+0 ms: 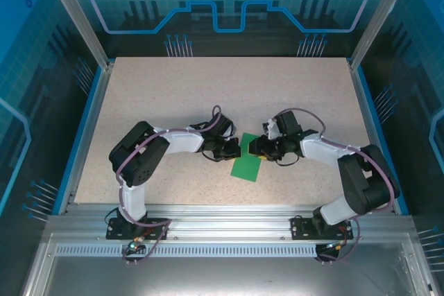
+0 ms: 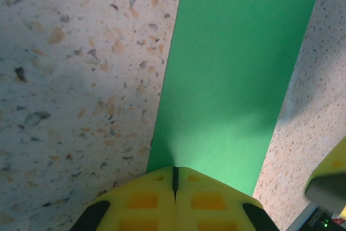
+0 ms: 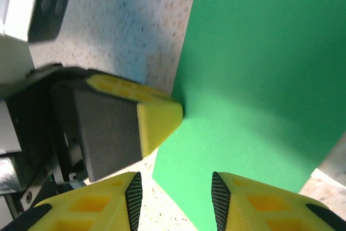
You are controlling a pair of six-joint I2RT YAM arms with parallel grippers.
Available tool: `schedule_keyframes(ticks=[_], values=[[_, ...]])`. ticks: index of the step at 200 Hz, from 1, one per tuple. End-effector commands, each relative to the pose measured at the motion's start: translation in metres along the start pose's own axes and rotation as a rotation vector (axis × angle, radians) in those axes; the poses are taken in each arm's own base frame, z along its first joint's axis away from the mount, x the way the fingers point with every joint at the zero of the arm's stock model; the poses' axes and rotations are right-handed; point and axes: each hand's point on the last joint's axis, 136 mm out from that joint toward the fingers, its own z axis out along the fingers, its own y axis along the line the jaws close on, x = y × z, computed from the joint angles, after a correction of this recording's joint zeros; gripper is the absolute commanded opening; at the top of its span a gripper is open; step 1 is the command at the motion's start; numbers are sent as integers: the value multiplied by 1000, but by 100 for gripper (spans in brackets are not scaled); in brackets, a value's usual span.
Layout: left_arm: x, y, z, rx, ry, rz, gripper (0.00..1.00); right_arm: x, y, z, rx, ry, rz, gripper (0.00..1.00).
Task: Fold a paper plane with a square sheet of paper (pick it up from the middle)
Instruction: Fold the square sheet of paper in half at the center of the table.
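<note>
While left gripper (image 2: 174, 181), fingers closed, empty, is pressing paper (image 1: 246, 168) at 11 o'clock edge, probably pinning it, right gripper (image 3: 173, 196) is hovering at 1 o'clock, open, gripping nothing.

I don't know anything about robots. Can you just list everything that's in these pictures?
paper: one, bright green, middle of the table between the two grippers
table: one, beige speckled, under everything
walls: blue and black panels with printed circuit patterns in silver frames, around the table
rail: one, silver, along the near edge, carrying both arm bases
left arm: one, black and white, reaching in from the left
right arm: one, black and white, reaching in from the right
left gripper: one, yellow fingers, shut at the paper's edge
right gripper: one, yellow fingers, open over the paper
</note>
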Motion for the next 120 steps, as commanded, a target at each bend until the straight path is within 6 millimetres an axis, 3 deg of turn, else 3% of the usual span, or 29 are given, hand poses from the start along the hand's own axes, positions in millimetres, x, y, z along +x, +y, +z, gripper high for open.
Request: schedule_keyframes(ticks=[1,39,97,120], values=[[25,26,-1,-99,64,-25,0,26,-22,10,64,36,63,42],[25,25,-1,-93,66,-22,0,43,-37,18,66,61,91,41],[27,24,-2,-89,62,-25,0,52,2,-1,39,37,-20,44],[26,22,-2,-84,60,-25,0,61,0,5,73,54,-28,44]])
